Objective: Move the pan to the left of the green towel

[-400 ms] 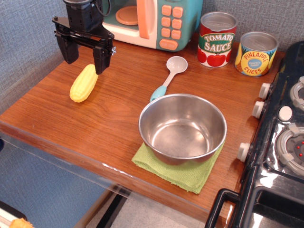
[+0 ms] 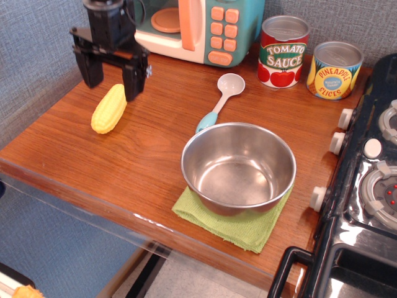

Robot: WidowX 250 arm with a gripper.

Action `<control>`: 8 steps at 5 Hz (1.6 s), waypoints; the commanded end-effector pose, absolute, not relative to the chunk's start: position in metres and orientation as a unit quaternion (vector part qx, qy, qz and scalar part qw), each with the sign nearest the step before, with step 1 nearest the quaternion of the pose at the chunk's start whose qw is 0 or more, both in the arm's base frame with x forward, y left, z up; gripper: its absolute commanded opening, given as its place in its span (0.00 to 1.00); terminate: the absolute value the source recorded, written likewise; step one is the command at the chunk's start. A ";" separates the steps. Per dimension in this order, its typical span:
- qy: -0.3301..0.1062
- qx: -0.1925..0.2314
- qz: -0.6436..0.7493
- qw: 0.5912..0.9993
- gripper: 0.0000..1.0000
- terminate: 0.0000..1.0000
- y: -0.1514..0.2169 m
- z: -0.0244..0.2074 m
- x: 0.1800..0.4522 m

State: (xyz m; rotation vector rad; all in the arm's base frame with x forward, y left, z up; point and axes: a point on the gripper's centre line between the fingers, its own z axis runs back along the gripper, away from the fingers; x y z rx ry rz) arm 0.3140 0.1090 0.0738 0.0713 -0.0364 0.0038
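The pan (image 2: 238,168) is a round shiny steel bowl with deep sides. It sits upright on top of the green towel (image 2: 239,228), which lies near the table's front edge and shows only at its front and sides. My gripper (image 2: 113,79) is black, open and empty. It hangs at the back left of the table, far from the pan, just above the far end of a yellow toy corn cob (image 2: 109,108).
A blue-handled grey spoon (image 2: 221,98) lies just behind the pan. A toy microwave (image 2: 198,25) stands at the back, with a tomato sauce can (image 2: 283,51) and a pineapple can (image 2: 334,69) to its right. A black toy stove (image 2: 366,186) borders the right side.
My gripper has shifted very slightly; it stays open and empty. The pan, towel and other objects have not moved.
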 end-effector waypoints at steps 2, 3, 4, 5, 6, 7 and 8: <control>-0.067 0.009 -0.119 0.991 1.00 0.00 0.016 0.102 0.313; -0.028 0.016 -0.145 0.989 1.00 0.00 -0.005 0.075 0.306; 0.003 0.026 -0.174 0.984 1.00 0.00 -0.020 0.048 0.294; 0.017 0.029 -0.185 0.982 0.00 0.00 -0.027 0.035 0.286; 0.008 0.025 -0.180 0.983 0.00 0.00 -0.026 0.039 0.286; -0.011 0.012 -0.172 0.985 0.00 0.00 -0.022 0.054 0.287; -0.050 -0.025 -0.164 0.985 0.00 0.00 -0.021 0.085 0.290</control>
